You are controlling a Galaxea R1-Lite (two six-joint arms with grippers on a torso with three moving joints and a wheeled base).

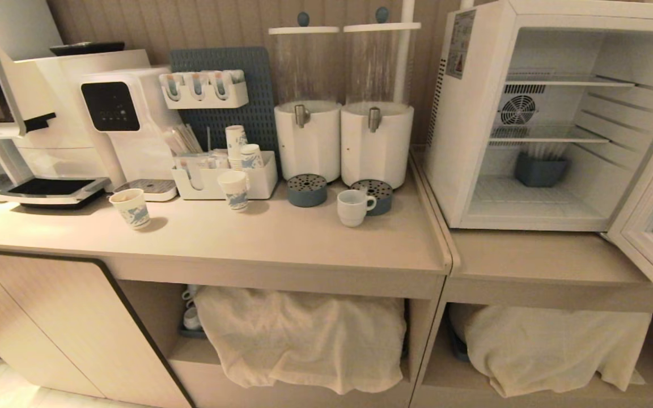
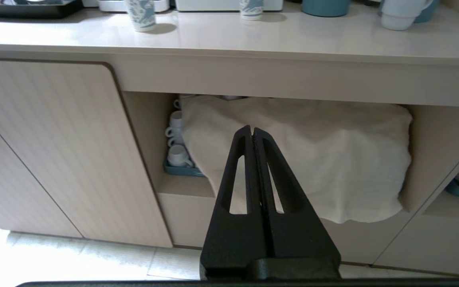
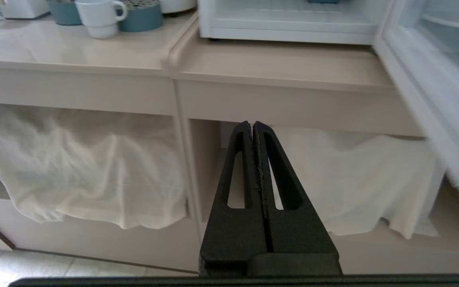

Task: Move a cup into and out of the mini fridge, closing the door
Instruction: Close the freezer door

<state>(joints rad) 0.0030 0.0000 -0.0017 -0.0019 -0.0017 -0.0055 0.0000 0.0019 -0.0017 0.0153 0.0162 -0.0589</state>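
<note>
Below the table edge, in front of the open shelves, both arms hang low. The left tool (image 2: pixel 252 133) has its two black fingers pressed flat together and grips nothing; it points at a white cloth (image 2: pixel 301 155) draped over the left shelf bay, with small white cups on a blue tray (image 2: pixel 183 170) peeking out beside the cloth. The right tool (image 3: pixel 252 127) is likewise fully closed and empty, pointing into the left part of the right shelf bay, where a second white cloth (image 3: pixel 357 183) hangs.

Up on the table (image 1: pixel 281 238), the cup (image 1: pixel 353 207), squat and white with a side handle, stands near the right end, just in front of a round blue drip tray (image 1: pixel 376 192) under the right of two tall white drink dispensers (image 1: pixel 376 102). Two blue-printed paper cups (image 1: pixel 131 208) stand farther left, near a white organizer tray (image 1: pixel 213 184) and the white drink machines (image 1: pixel 122 119).

On a lower table section to the right sits the mini fridge (image 1: pixel 445 141), its interior showing wire shelves, a fan and a small blue-grey container (image 1: pixel 541 170) at the far bottom. The door (image 1: pixel 652 226) stands swung wide open at the right edge, its glass window facing inward.
</note>
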